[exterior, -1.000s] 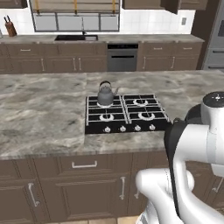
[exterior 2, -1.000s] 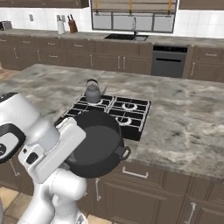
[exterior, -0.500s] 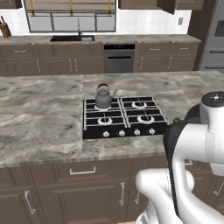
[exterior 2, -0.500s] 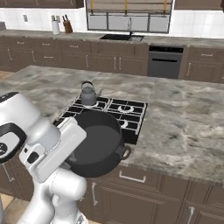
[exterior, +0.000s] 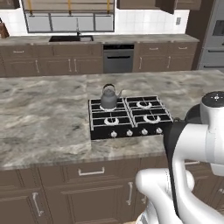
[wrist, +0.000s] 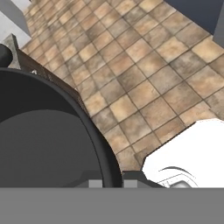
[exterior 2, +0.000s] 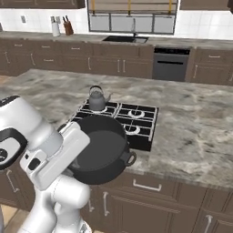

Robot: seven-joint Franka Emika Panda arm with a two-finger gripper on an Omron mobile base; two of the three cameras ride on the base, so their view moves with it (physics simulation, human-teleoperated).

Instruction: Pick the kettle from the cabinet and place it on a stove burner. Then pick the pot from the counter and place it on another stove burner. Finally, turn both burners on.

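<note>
Gripper (wrist: pixel 107 183) clamped on rim of black pot (exterior 2: pixel 101 150), held aloft just off the near edge of the marbled surface (exterior 2: pixel 191 132), over tiled floor (wrist: pixel 144 74). Grey kettle (exterior: pixel 109 97) upright on rear-left burner of cooktop (exterior: pixel 131 127).

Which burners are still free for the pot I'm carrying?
The kettle sits on the back-left burner. The front-left burner, back-right burner and front-right burner are bare. The pot, held in the gripper, hangs at the counter edge, nearest the front-right burner; the front-left spot is tightest, beside the kettle.
</note>
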